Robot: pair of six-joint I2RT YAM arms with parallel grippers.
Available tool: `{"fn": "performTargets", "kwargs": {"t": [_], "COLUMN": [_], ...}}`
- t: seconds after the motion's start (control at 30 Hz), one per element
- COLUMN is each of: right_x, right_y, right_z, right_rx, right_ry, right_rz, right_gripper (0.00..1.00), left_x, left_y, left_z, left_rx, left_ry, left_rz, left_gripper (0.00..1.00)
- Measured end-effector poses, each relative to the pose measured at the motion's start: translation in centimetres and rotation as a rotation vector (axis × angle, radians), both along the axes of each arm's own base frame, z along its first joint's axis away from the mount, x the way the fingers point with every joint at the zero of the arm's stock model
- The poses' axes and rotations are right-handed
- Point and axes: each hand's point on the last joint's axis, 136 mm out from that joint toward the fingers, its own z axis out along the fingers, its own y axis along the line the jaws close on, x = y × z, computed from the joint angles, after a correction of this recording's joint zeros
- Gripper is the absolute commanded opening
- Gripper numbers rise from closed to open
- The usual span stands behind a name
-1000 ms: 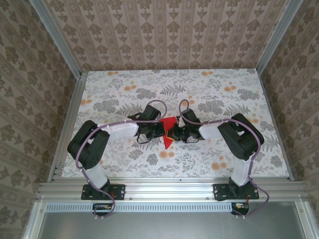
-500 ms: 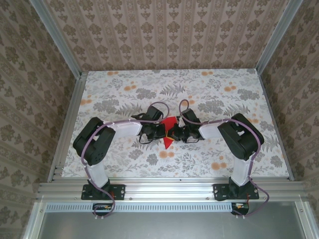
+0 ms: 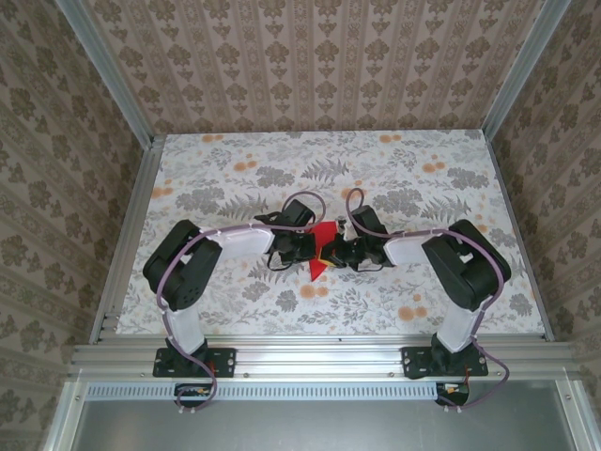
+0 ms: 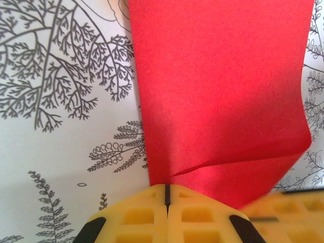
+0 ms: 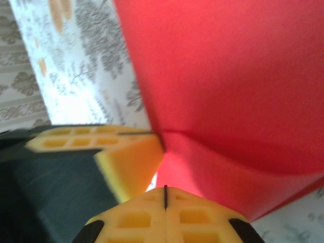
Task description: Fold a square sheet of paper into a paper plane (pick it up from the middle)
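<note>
Left side. The left gripper (image 3: 302, 248) reaches in from 9 o'clock toward the middle of the floral tabletop (image 3: 235, 178). In its wrist view the yellow pads (image 4: 136, 220) are pressed together with the seam closed. The red paper sheet (image 4: 217, 91) runs out of that pinch toward 12 o'clock. We read this as a firm clamp on the sheet's near edge.

Centre. The red paper sheet (image 3: 319, 256) sits between the two claws, with a pointed corner trailing toward 6 o'clock. In the left wrist view a curled fold shows at 5 o'clock, so the paper is bending rather than lying flat.

Right side. The right gripper (image 3: 338, 252) comes in from 3 o'clock, its pads (image 5: 197, 217) also closed on the sheet. The two pinches sit just beside each other. We judge that this lets one claw anchor the paper while the other draws the crease. Pulling too hard could tear it.
</note>
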Motion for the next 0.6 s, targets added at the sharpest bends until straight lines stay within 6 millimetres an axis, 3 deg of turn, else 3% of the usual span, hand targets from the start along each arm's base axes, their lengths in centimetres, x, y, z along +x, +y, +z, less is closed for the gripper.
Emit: {"fn": "performTargets", "kwargs": {"t": [0.17,0.6], "right_x": [-1.0,-3.1], "right_y": [0.1,1.1], "right_z": [1.2,-0.1], "right_rx": [0.029,0.036], "right_ry": [-0.002,0.041], "right_rz": [0.035,0.093], "right_gripper": [0.07,0.08], "left_x": [0.0,-0.1], "left_y": [0.0,0.0], "left_z": [0.0,0.0], "left_rx": [0.010,0.017], "left_ry": [-0.008,-0.010], "left_rz": [-0.001,0.015], "left_gripper": [0.01,0.01]}}
